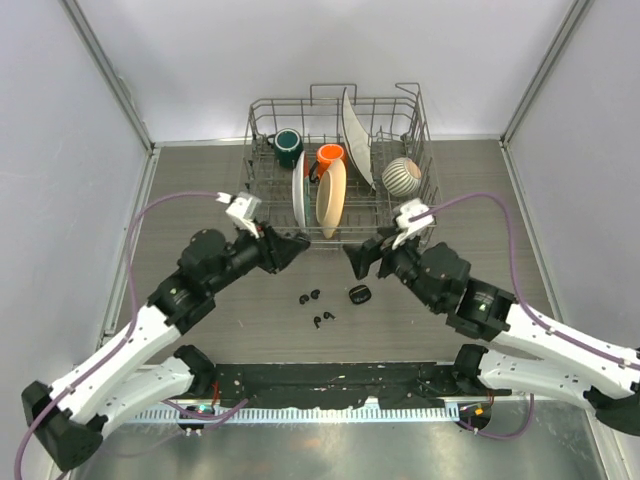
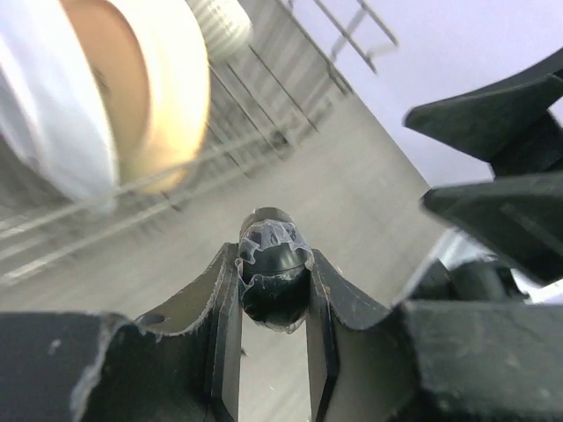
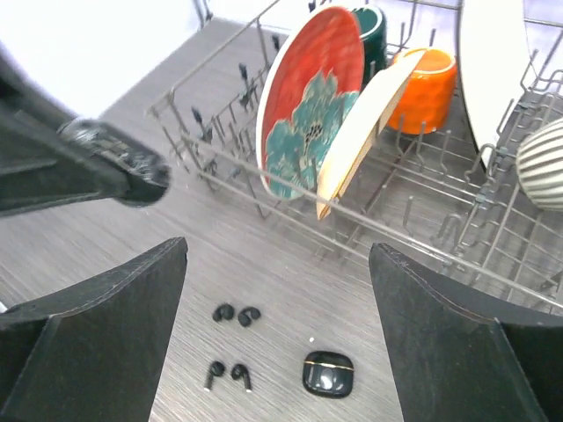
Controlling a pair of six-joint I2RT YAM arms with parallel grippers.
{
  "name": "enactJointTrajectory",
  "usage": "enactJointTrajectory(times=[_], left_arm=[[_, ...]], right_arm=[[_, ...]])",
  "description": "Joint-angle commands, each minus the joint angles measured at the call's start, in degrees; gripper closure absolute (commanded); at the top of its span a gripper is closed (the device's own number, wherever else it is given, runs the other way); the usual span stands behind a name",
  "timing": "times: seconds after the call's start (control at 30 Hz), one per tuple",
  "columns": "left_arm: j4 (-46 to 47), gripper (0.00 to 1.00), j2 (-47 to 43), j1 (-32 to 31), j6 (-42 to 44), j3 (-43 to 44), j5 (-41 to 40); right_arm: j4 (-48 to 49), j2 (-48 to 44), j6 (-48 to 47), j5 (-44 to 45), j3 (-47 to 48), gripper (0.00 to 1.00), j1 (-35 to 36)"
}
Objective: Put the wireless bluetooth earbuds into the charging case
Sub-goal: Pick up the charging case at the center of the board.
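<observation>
My left jaws, right up against the lens, were clenched on a glossy black rounded piece (image 2: 268,230) with a scuffed clear film across its top. I took it for a charging case, though that blurred wrist view did not let me be sure, nor show whether a lid was open. It was held in the air above the table (image 1: 200,190), in front of the dish rack (image 1: 300,100).

My right jaws were spread wide and gripped nothing, hanging over the work. Below and between them lay the earbuds (image 3: 223,312), four in all: one pair touching or nearly so, a second pair just nearer me, all loose on the table. Just beside the nearer pair sat a second black case (image 3: 327,374), apparently closed along its pale seam.

No earbud was in a case, so I judged the task barely begun and the pick-up to be the step in hand. The next move called for my right jaws to narrow, come down over a single bud without nudging its neighbour, and pinch it across the rounded body. After that the stem would need to point down into a well, which called for a case with its lid open.
</observation>
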Motion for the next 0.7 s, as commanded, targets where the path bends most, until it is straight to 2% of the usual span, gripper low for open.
enactJointTrajectory(times=[0.0,0.03,0.07,0.17,0.23,0.33,0.4,0.43,0.5,0.6,0.67], left_arm=[[8.57,1.00,-7.67,-0.11,7.17,-3.77,-16.66],[8.92,1.00,-8.46,-0.11,8.05,-4.04,-16.23],[10.67,1.00,-8.82,-0.11,9.19,-4.56,-15.01],[17.68,1.00,-10.39,-0.11,11.40,-8.51,-10.01],[21.65,1.00,-12.23,-0.11,9.82,-11.05,-10.42],[25.87,1.00,-15.31,-0.11,6.31,-15.01,-9.20],[31.31,1.00,-18.91,-0.11,4.65,-20.00,-4.55],[35.17,1.00,-20.15,-0.11,3.59,-21.51,-4.02],[36.00,1.00,-24.10,-0.11,2.18,-23.98,-4.10],[27.93,1.00,-28.23,-0.11,4.01,-22.50,-1.57],[23.70,1.00,-30.17,-0.20,3.85,-22.58,-0.94]], right_arm=[[-6.45,-1.35,15.16,-1.34,8.54,0.11,-5.59],[-8.73,-0.30,17.54,-3.09,9.77,0.15,-6.99],[-9.45,0.58,21.65,-8.76,11.69,0.15,-9.27],[-12.78,4.45,23.44,-21.42,15.30,0.15,-11.92],[-16.11,7.34,26.25,-24.01,16.89,0.17,-12.63],[-16.49,7.54,35.46,-27.17,16.03,0.18,-12.72],[-14.39,5.44,43.38,-28.33,12.96,0.17,-12.72],[-10.63,4.12,46.19,-28.16,7.90,0.16,-12.72],[-6.84,-0.71,55.56,-24.14,2.77,0.16,-12.72],[-7.68,-4.41,58.69,-21.23,-1.29,0.16,-12.72],[-14.79,-4.77,61.68,-19.11,-0.60,0.16,-12.72]])
